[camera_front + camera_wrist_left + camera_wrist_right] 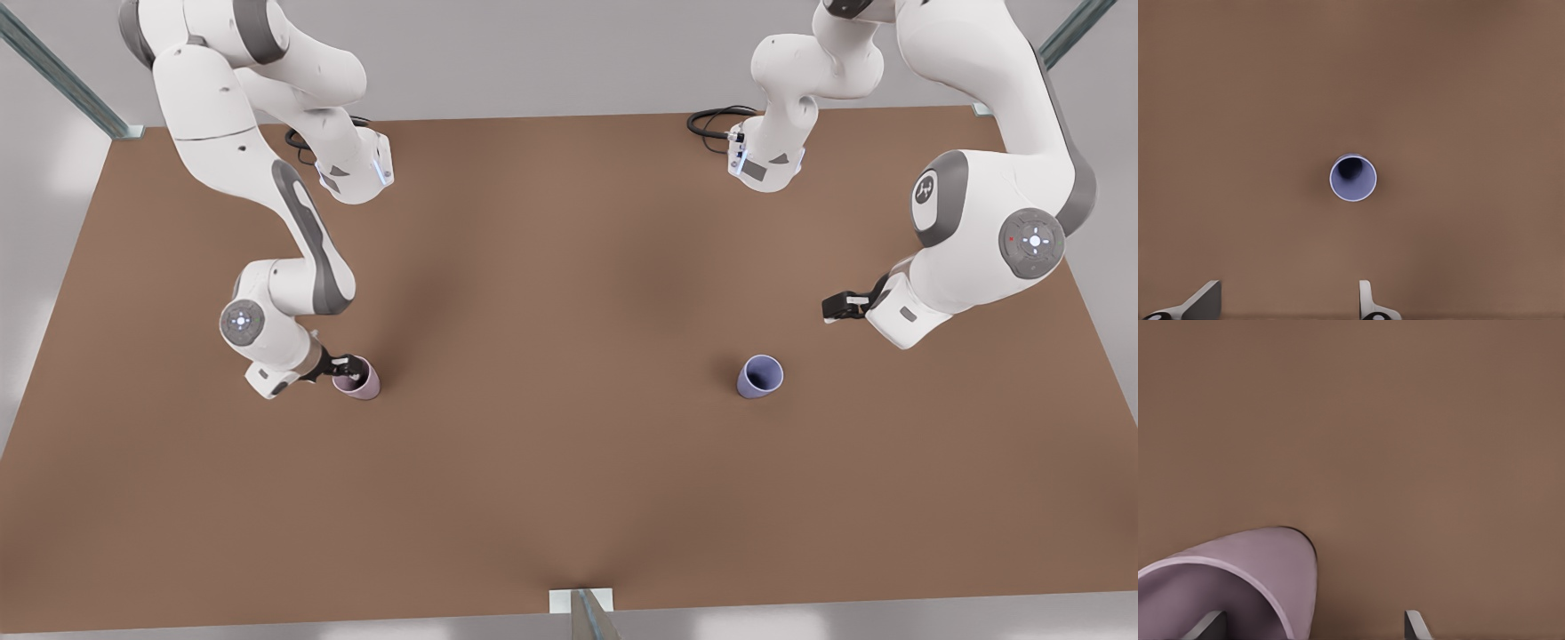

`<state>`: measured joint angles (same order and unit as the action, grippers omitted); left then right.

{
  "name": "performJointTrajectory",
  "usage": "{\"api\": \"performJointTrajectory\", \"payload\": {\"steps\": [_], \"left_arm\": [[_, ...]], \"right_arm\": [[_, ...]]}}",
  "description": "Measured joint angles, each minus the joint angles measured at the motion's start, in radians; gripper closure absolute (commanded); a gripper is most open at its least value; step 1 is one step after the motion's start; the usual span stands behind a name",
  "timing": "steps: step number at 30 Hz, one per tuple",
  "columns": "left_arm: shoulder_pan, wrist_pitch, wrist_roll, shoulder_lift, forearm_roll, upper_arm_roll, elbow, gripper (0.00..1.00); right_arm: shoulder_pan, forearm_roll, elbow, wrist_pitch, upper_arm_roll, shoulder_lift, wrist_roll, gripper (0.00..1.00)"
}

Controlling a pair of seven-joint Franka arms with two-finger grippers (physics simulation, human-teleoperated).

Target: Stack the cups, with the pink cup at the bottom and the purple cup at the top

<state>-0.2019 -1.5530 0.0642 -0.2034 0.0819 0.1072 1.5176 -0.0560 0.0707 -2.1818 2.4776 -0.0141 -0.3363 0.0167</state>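
Observation:
The pink cup stands on the brown table at the front view's left. My right gripper is down at its rim, open, with one finger inside the cup and the other outside, so the wall sits between them. On the front view's right the purple cup stands alone, mouth up. My left gripper hangs above and behind it, open and holding nothing. In the left wrist view the purple cup lies well beyond the spread fingertips.
The two arm bases with their cables sit at the table's far edge. A metal post rises at the middle of the near edge. Bare tabletop lies between the two cups.

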Motion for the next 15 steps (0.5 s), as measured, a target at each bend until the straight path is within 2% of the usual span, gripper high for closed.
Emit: {"api": "performJointTrajectory", "payload": {"steps": [2, 4, 8, 15], "left_arm": [[0.0, 0.0, 0.0, 0.0, 0.0, 0.0, 0.0, 0.0], [0.001, 0.0, 0.0, 0.0, 0.0, 0.0, 0.0, 0.0], [0.001, 0.0, 0.0, 0.0, 0.0, 0.0, 0.0, 0.0], [0.001, 0.0, 0.001, -0.002, 0.0, 0.0, -0.008, 0.0]], "right_arm": [[-0.002, 0.002, 0.0, 0.003, 0.0, -0.006, -0.002, 0.35], [-0.002, 0.003, 0.0, 0.004, 0.0, -0.009, -0.003, 0.46], [-0.004, 0.008, 0.0, 0.005, -0.001, -0.006, -0.002, 0.79], [-0.01, 0.01, 0.006, -0.003, -0.001, 0.025, 0.0, 0.79]]}}
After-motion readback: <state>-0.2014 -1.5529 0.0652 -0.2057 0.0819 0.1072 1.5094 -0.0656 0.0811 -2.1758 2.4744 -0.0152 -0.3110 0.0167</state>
